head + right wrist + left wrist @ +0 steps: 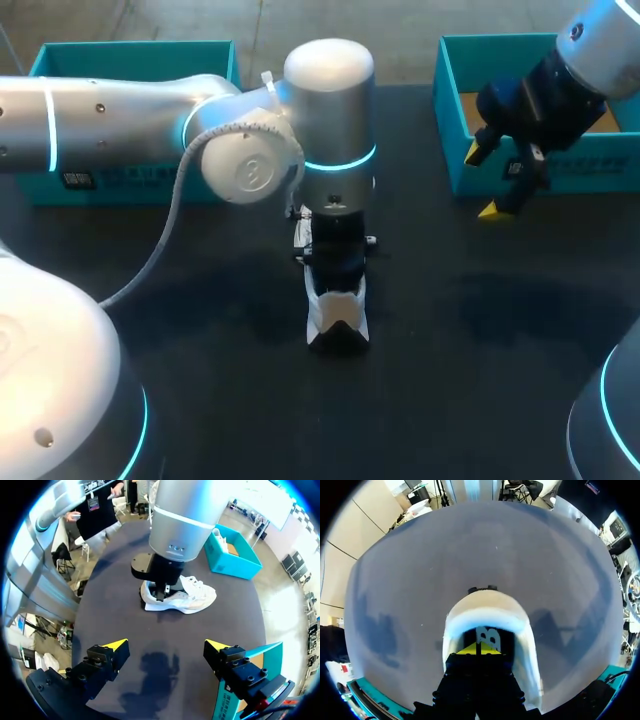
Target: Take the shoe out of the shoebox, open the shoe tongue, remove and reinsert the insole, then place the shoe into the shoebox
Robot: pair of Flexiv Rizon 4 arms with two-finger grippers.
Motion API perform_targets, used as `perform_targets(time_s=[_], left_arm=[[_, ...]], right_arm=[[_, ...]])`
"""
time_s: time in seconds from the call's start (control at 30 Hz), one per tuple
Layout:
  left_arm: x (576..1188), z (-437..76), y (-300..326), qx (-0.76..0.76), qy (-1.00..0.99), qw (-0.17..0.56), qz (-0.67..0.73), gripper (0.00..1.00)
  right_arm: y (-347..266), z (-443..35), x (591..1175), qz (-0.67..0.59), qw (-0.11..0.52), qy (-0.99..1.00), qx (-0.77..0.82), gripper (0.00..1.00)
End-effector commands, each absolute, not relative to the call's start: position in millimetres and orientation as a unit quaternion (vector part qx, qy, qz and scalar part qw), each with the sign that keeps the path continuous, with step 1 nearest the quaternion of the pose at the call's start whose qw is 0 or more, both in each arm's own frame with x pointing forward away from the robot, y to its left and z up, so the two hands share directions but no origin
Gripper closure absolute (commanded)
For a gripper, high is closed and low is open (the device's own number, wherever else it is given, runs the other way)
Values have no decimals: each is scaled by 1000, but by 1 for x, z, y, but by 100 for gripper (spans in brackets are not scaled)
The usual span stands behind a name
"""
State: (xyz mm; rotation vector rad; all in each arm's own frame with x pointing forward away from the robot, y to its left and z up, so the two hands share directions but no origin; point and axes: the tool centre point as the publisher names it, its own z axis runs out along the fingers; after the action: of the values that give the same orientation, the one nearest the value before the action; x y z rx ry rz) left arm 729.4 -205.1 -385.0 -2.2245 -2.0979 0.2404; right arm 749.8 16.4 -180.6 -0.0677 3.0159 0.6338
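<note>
left tool [479, 649] clenched inside shoe [490, 607] | right tool [165, 647] released, far right | risk: unbraced shoe may lift off worktop [200, 330] when insole is pulled

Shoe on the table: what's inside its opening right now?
The left gripper is down inside the shoe, yellow tips pressed together. The gripper's black body covers most of the opening, so the insole, and whether anything is pinched, cannot be seen.
</note>
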Motion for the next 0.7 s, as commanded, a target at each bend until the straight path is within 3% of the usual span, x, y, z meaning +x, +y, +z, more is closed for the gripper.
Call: perform_targets(time_s=[0.03, 0.5, 0.7], left_arm=[[723, -391, -204, -725, -681, 49, 88, 100], [715, -400, -196, -733, -672, 68, 86, 100], [735, -377, -194, -730, -682, 7, 34, 100]], right_arm=[[17, -181, 751, 204, 29, 978, -21, 0], [17, -181, 751, 204, 29, 978, -21, 0], [17, -181, 751, 204, 29, 978, -21, 0]])
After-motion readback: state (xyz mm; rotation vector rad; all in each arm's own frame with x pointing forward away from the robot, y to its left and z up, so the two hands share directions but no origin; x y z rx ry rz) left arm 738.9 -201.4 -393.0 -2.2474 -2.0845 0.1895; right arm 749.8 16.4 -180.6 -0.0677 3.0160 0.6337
